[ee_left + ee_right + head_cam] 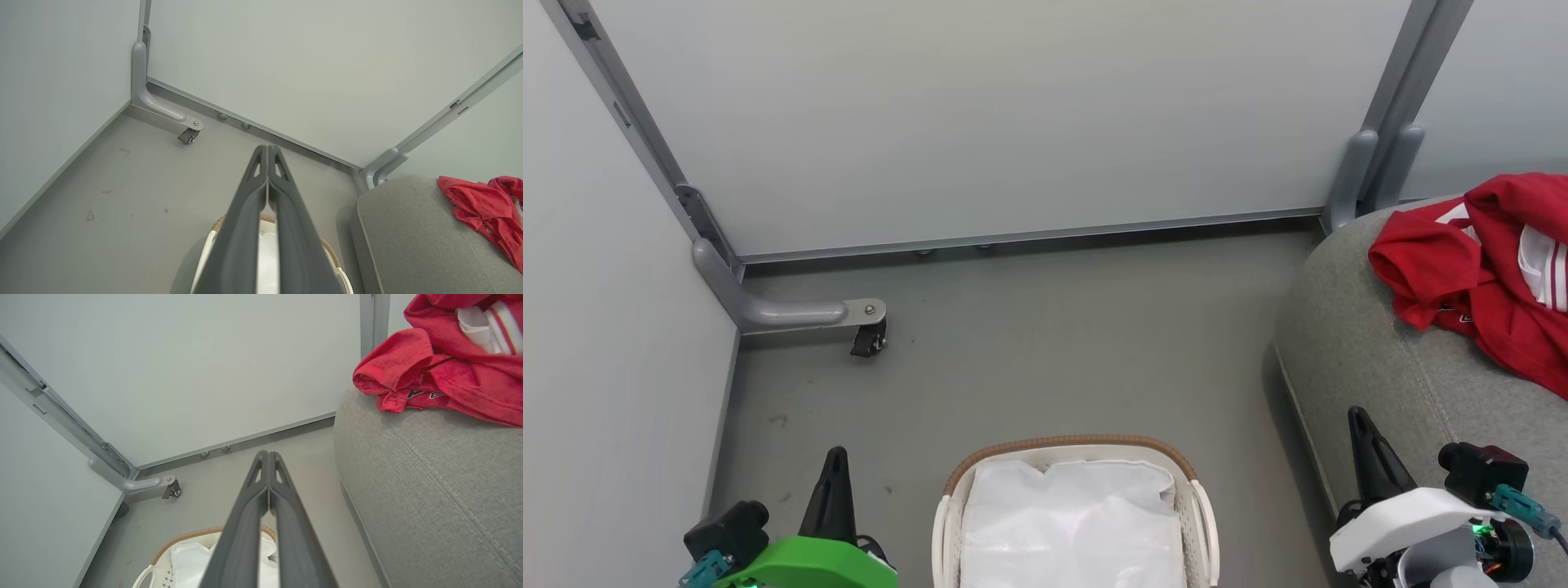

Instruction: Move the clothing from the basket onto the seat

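Head view: left gripper and right gripper pinched closed, empty; clothing lies on the seat beyond the right one, and the basket between them holds something white.

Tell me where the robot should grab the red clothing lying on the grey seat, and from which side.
Probably the rolled, bunched fold at the clothing's end nearest the seat's rounded edge. It stands thick and raised off the cushion, so the jaws could close around it. Come from above with the right gripper, which is nearest; its shut jaws must open first.
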You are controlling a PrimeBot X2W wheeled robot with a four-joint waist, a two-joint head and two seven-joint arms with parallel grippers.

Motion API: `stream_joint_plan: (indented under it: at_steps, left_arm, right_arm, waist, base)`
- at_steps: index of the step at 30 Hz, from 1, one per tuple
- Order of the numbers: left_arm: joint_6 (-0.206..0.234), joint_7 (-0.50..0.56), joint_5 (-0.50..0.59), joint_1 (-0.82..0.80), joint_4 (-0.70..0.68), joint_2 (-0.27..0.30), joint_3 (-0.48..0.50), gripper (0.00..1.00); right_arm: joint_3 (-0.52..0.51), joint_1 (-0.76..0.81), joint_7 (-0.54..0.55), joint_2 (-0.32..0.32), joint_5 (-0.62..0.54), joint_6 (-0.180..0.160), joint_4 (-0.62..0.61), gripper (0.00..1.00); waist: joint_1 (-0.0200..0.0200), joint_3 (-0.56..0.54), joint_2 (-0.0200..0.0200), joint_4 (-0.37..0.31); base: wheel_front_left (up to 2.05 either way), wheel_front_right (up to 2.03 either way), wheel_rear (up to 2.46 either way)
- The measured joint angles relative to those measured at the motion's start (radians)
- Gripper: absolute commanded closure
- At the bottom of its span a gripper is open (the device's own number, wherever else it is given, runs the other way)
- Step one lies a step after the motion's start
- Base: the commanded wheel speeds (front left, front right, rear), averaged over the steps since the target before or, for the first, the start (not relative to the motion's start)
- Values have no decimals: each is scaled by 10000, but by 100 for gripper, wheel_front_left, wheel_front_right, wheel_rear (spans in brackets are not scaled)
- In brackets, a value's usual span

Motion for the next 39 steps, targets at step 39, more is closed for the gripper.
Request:
stream_joint_plan:
  at_steps: [39]
  left_arm:
    - [-410, 1396, -4702, -372, -385, 52, 1168, 100]
  right_arm:
    - [-309, -187, 1409, -33, 5823, 0, -362, 100]
  waist:
    - [0, 19, 0, -247]
  base:
    - [0, 0, 0]
